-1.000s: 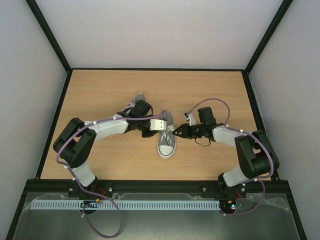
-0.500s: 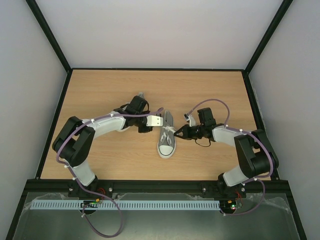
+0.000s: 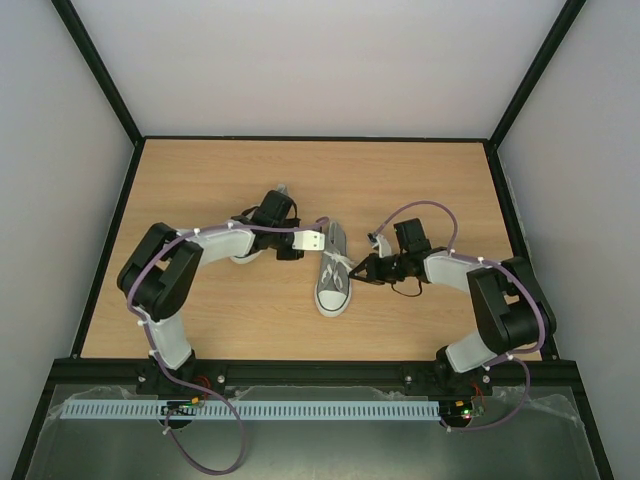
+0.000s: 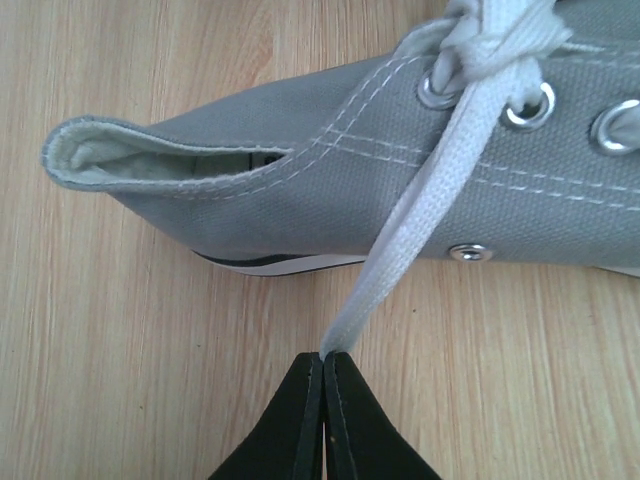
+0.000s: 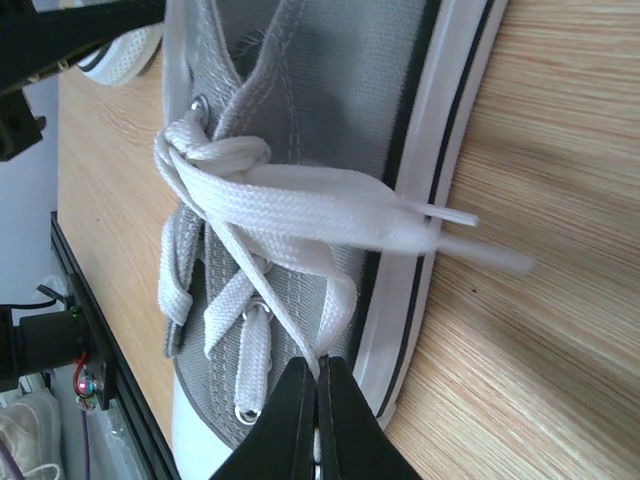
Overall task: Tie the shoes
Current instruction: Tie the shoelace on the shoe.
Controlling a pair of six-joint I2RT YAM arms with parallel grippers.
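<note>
The shoe (image 3: pixel 333 275) lies at the middle of the counter (image 3: pixel 200 320), toe toward 6 o'clock. Your left fingers (image 4: pixel 300 420) and right fingers (image 5: pixel 290 420) each pinch a lace strand (image 4: pixel 430 200) tight. You seem to be cinching the bow; next, pull evenly toward 9 and 3 o'clock

Second shoe (image 3: pixel 281 189) mostly hidden behind left arm (image 3: pixel 228 243).

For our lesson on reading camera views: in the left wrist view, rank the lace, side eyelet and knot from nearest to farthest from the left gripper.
1. The lace: pinched in the left gripper, running up and right.
2. The side eyelet: low on the shoe, to the right.
3. The knot: top right.
</note>
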